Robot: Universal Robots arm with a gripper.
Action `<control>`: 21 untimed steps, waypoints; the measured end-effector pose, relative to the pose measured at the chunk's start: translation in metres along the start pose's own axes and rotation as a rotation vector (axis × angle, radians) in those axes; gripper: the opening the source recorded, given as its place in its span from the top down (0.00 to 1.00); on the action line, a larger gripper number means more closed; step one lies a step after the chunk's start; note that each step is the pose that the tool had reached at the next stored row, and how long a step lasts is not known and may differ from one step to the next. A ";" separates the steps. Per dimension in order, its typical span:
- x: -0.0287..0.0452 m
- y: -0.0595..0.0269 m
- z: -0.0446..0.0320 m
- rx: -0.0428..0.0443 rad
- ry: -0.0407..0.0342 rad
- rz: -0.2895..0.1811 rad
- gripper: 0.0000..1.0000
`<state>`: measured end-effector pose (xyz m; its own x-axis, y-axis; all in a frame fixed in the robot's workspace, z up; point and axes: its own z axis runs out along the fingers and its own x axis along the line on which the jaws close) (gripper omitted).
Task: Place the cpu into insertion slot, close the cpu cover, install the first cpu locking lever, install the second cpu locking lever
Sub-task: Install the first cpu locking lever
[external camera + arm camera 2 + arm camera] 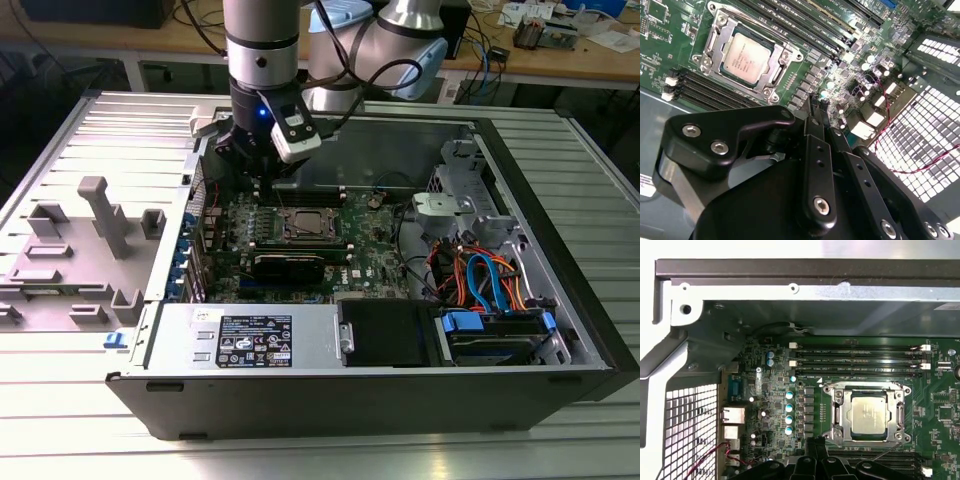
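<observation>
My hand point(816, 102), pinched closed and empty, hovers near the cpu point(305, 225), mid exterior view; dropping could crush capacitors point(789, 412).

I see an open computer case point(350, 400) holding a green board point(375, 250), a labelled power supply point(250, 338) and orange-blue cables point(485, 275); grey fixtures point(100, 220) stand beside it.

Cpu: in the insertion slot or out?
In. Both wrist views show the cpu flat inside the insertion slot, cpu cover down around it.
</observation>
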<state>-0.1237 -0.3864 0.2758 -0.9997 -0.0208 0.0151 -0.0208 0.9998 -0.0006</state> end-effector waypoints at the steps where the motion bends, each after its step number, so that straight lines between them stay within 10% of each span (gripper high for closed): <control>1: 0.0010 0.0001 0.0000 0.0002 -0.0003 -0.002 0.89; 8: 0.0106 0.0050 0.0008 0.0014 -0.0388 -0.006 0.89; 21: 0.0107 0.0331 0.0101 0.0015 -0.0398 -0.001 0.89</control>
<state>-0.1353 -0.3536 0.2659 -0.9995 -0.0217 -0.0247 -0.0217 0.9998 -0.0021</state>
